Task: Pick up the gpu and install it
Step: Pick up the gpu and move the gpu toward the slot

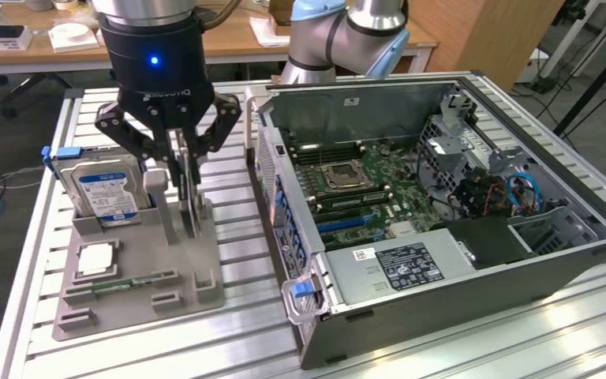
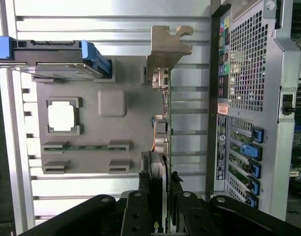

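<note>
The gpu [image 1: 192, 215] is a thin dark card standing on edge in a slot of the grey holder tray [image 1: 135, 304], at the exterior view's left. My gripper [image 1: 182, 175] comes straight down over it, its fingers pressed against both faces of the card's upper edge. In the wrist view the gpu [image 2: 163, 113] runs edge-on away from the gripper [image 2: 162, 184], with its metal end bracket [image 2: 168, 45] at the far end. The card's lower edge still sits in the tray [image 2: 111, 142]. The open computer case [image 1: 440, 197] lies right beside the tray, motherboard exposed.
On the tray stand a silver hard drive [image 1: 103, 193] with a blue label, a CPU [image 1: 95, 259] and a slim green memory stick [image 1: 135, 282]. The case's perforated rear wall [image 2: 249, 73] rises close beside the gpu. The lower part of my own arm [image 1: 334, 39] stands behind the case.
</note>
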